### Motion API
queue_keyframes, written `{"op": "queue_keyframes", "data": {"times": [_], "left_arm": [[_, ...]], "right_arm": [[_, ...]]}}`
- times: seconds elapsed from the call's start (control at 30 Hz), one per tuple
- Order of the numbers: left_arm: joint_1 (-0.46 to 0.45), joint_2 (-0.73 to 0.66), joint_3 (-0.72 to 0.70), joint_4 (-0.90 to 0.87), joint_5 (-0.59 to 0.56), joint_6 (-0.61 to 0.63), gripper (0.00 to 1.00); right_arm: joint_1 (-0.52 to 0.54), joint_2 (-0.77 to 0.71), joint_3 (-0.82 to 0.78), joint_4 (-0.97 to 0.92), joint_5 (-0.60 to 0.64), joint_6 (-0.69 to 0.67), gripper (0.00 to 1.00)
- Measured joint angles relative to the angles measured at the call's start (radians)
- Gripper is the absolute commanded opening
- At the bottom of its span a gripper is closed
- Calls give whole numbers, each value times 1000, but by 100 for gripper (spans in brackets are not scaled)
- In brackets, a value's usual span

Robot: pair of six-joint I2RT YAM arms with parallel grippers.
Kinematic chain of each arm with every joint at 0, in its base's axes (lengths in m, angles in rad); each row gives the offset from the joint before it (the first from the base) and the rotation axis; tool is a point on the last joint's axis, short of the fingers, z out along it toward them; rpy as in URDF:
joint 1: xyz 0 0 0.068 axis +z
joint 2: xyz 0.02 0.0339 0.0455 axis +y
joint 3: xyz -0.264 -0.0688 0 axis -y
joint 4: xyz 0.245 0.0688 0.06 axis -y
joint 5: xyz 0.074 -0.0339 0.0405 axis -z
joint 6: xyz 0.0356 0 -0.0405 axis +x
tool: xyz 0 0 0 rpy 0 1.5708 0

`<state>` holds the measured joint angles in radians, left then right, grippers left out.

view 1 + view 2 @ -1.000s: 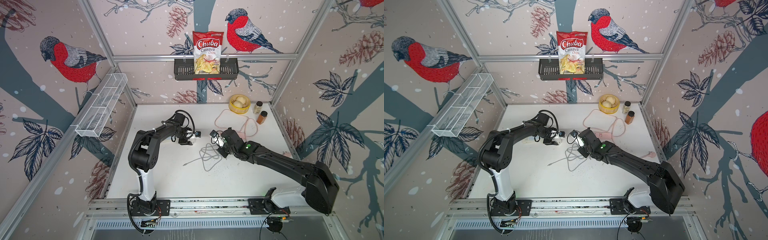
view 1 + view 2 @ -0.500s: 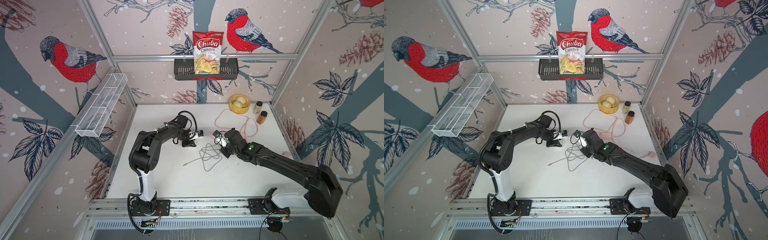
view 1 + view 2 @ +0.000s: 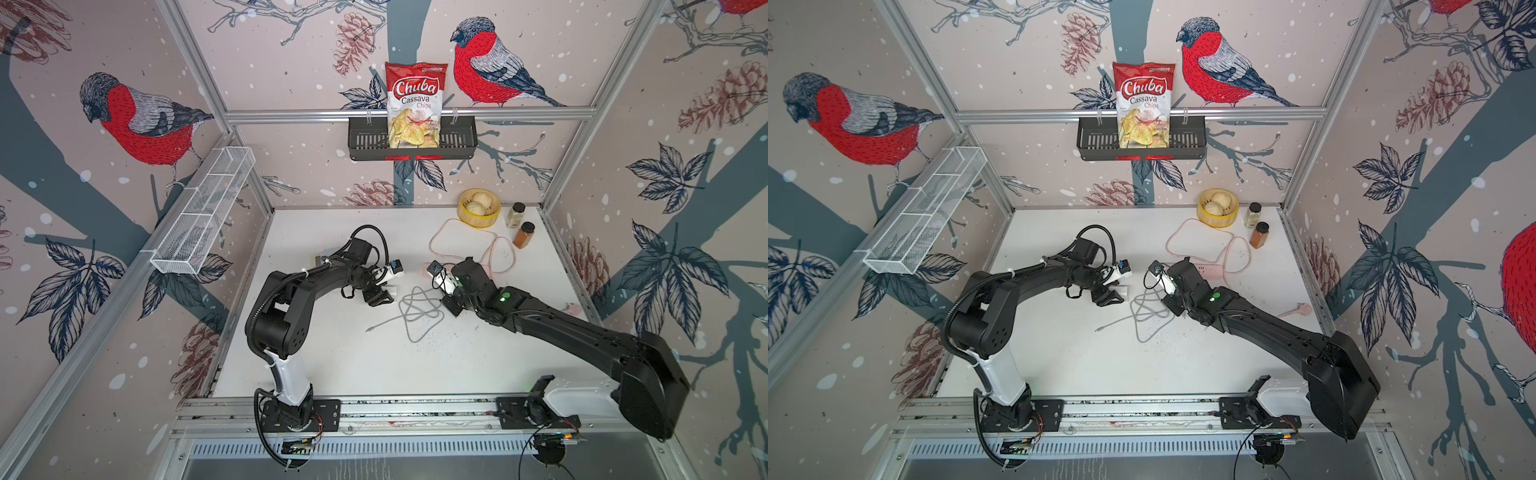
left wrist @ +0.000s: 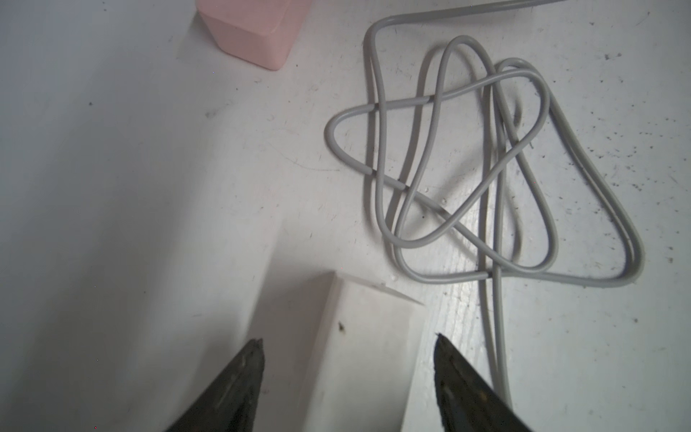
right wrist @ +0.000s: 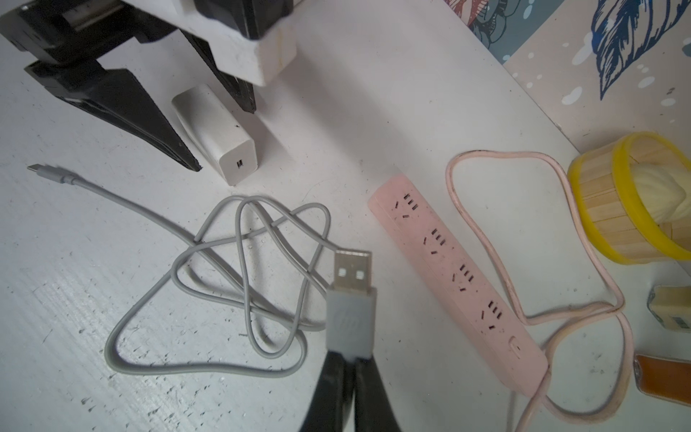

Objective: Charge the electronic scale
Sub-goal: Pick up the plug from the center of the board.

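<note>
Right wrist, gripper (image 5: pixel 349 360) pinching plug (image 5: pixel 350 299) (charger (image 5: pixel 220 138) apart)

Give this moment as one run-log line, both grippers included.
left gripper: open, astride white charger | right gripper: shut on USB plug | pink power strip: sockets empty

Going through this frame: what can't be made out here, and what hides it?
- electronic scale: in a top view, only a sliver shows past the left arm; its port is hidden; absent from both wrist views.
- charger: the left wrist view blurs it and the frame edge cuts it; prongs unseen; contact with the left gripper fingers unclear.
- spice jars: labels too small.
</note>
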<state>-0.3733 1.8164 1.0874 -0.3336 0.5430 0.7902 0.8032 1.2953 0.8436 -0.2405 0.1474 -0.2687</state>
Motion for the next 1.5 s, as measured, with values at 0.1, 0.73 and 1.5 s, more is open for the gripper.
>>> {"op": "queue_keyframes", "data": {"times": [0.1,0.73,1.5], "left_arm": [[33,-14,-14,19,24,3,69],[84,11,-28,-18,103,151,62],[36,-21,-59,-16,73,174,49]], "right_arm": [[2,-6,-3,0,-3,5,0],[27,10,19,-3,2,10,0],[58,12,12,-5,13,13,0]]}}
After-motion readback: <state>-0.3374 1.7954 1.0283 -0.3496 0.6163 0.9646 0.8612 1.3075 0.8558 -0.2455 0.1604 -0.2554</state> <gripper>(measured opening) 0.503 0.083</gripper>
